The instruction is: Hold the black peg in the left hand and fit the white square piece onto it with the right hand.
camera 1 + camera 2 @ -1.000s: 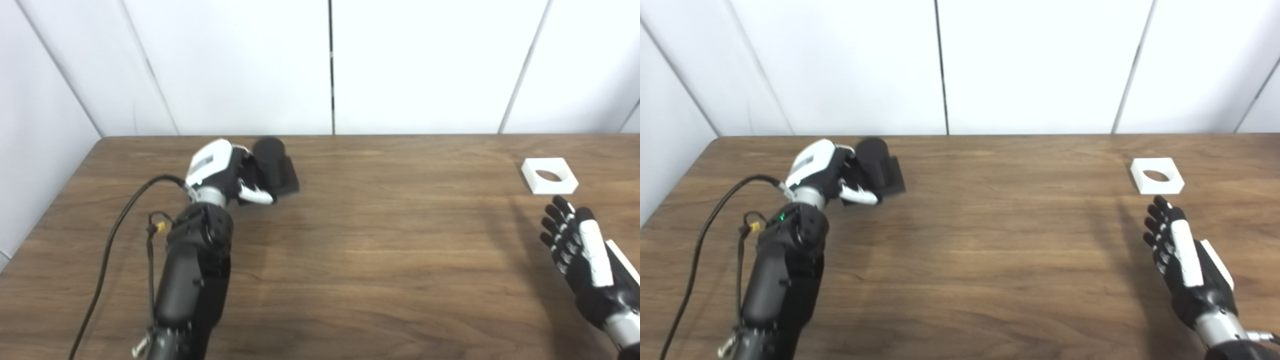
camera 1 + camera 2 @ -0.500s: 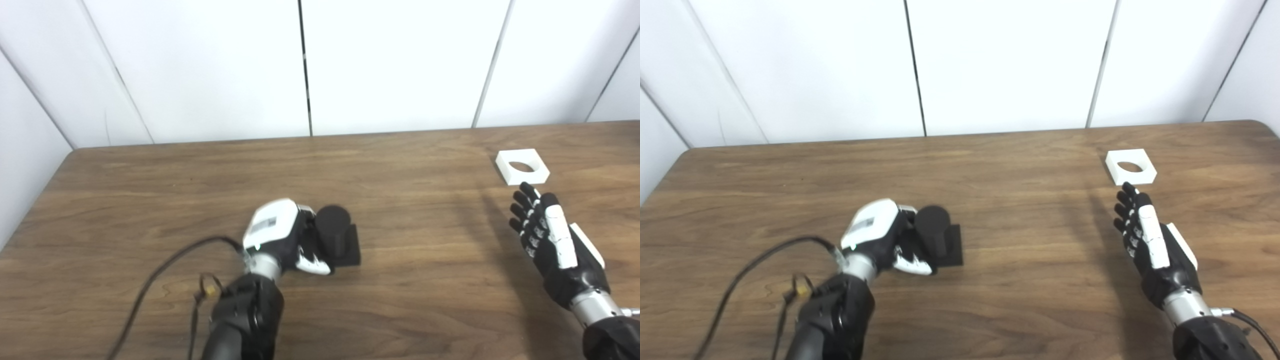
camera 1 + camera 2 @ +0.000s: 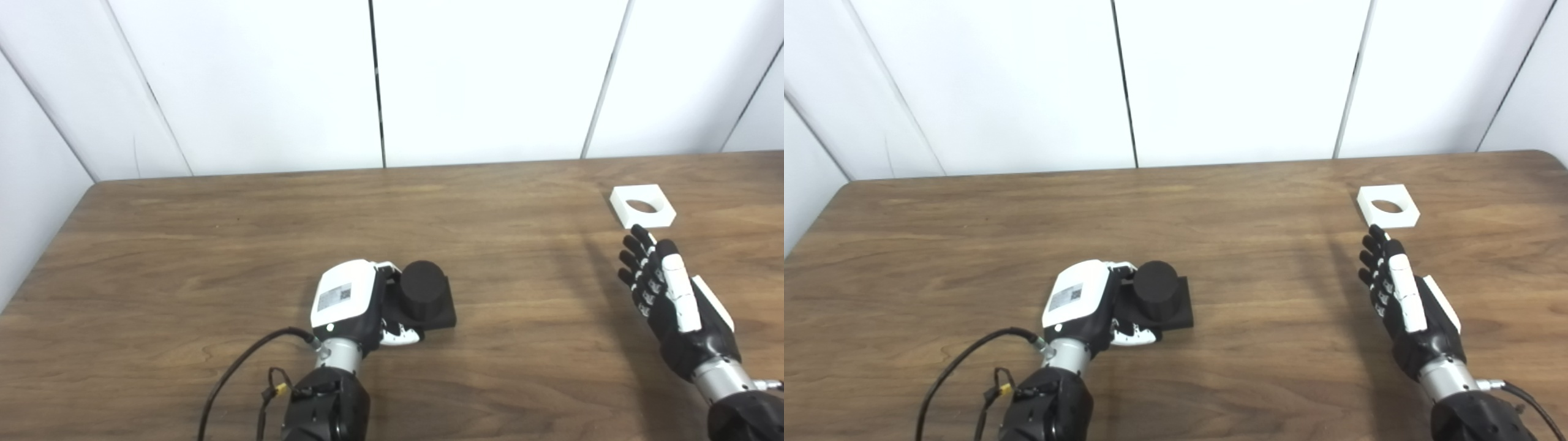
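Here the black peg (image 3: 424, 295), a round post on a square base, sits near the middle of the wooden table (image 3: 184, 245), clasped by the left hand (image 3: 355, 303), whose fingers wrap its left and far side. The white square piece (image 3: 642, 206) lies flat at the far right. Just short of it, the right hand (image 3: 674, 300) holds nothing, fingers straight and slightly spread, pointing toward the piece.

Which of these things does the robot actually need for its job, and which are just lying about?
Needed:
black round peg on its square base
white square piece with a round hole
left hand
right hand

Lying about:
nothing loose; only the brown wooden table and black cable
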